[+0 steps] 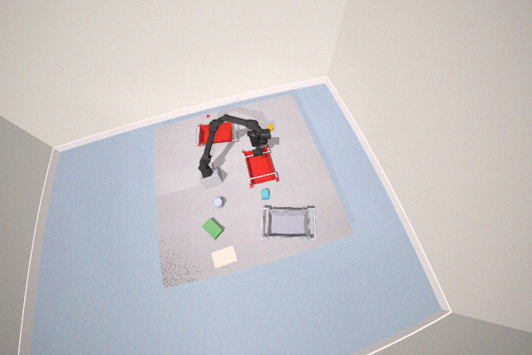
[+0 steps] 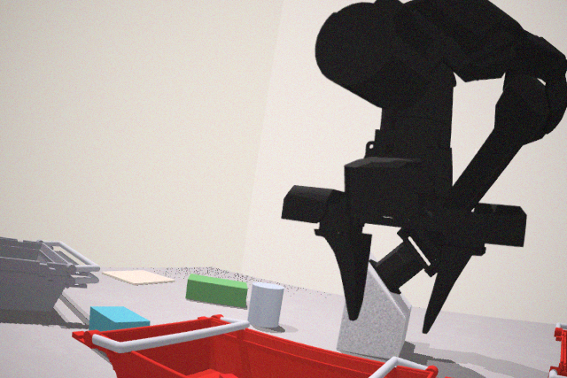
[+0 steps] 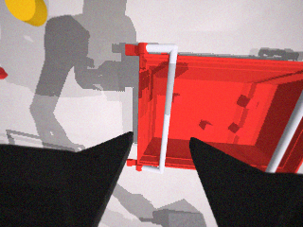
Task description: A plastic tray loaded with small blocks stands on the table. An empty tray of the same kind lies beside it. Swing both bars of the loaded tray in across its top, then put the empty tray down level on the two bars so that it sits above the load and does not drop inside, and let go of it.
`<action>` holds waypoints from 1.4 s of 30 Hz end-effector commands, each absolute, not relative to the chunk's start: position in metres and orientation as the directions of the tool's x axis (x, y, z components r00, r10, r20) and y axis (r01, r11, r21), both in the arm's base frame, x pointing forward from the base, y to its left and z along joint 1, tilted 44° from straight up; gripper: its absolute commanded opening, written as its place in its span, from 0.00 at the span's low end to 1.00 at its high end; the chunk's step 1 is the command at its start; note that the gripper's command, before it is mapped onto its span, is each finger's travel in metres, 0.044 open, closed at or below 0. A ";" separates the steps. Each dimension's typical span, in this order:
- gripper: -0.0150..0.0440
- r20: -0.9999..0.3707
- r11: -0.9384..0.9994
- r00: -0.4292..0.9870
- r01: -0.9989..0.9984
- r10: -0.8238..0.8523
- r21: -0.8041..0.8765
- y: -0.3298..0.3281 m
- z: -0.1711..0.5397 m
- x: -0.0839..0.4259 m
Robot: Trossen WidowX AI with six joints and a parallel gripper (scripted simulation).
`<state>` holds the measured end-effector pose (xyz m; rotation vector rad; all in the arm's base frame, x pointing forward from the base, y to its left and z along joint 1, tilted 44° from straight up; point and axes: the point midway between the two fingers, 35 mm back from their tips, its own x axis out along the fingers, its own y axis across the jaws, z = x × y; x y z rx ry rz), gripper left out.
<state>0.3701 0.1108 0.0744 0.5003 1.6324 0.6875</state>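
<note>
Loaded tray stands on the surface, both bars across its top, beneath our spread, unladen gripper; descending slightly off, we could snag the near bar and swing it outward.

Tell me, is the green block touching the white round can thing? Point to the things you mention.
Apart. The top view shows it: a strip of table (image 1: 240, 222) lies between the green block (image 1: 212, 228) (image 2: 216, 291) and the white cylinder (image 1: 218, 202) (image 2: 266, 304).

Small blocks in middle tray; both bars across its top; cuboid between middle tray and crate.
</note>
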 end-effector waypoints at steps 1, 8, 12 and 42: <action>0.92 -0.731 0.734 -0.160 -0.052 0.663 0.677 0.074 0.108 0.378; 1.00 -0.758 0.765 -0.157 -0.027 0.633 0.644 0.144 0.128 0.335; 1.00 -0.774 0.782 -0.151 -0.013 0.614 0.623 0.180 0.157 0.290; 1.00 -0.714 0.731 -0.167 0.083 0.680 0.678 0.228 0.203 0.067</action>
